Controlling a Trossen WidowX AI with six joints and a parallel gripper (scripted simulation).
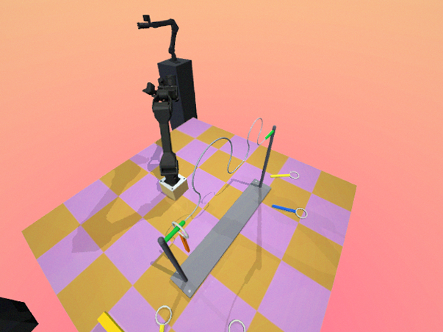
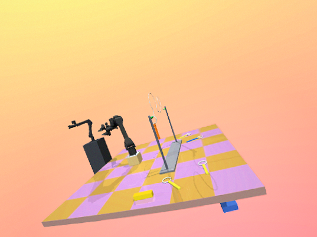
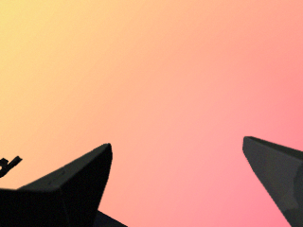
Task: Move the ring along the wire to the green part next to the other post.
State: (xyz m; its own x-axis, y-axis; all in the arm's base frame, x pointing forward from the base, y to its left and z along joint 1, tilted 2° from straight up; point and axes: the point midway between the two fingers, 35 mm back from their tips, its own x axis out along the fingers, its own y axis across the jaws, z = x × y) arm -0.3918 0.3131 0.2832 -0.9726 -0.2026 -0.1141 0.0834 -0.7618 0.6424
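The white ring point(image 1: 186, 236) point(image 2: 156, 119) hangs around the near green part point(image 1: 169, 236) point(image 2: 152, 117), beside the near post point(image 1: 174, 260) point(image 2: 159, 144). Its orange handle point(image 1: 184, 243) point(image 2: 156, 131) hangs down below the wire. The grey wire point(image 1: 223, 138) curves up and down to the far green part point(image 1: 269, 134) point(image 2: 164, 108) at the far post point(image 1: 267, 158) point(image 2: 171, 124). My gripper point(image 2: 101, 132) point(image 3: 176, 146) is open and empty. It is raised above the arm's base, well away from the ring and wire, and points away from them. The wrist view shows neither ring nor wire.
The posts stand on a grey base plate point(image 1: 228, 228) point(image 2: 173, 155). Loose rings with yellow handles point(image 1: 280, 175) point(image 2: 205, 169) and one with a blue handle point(image 1: 284, 208) point(image 2: 194, 139) lie on the table. A yellow block point(image 1: 111, 327) point(image 2: 143, 195) is near the edge. Another arm point(image 1: 173, 33) point(image 2: 90, 128) stands on a dark pedestal.
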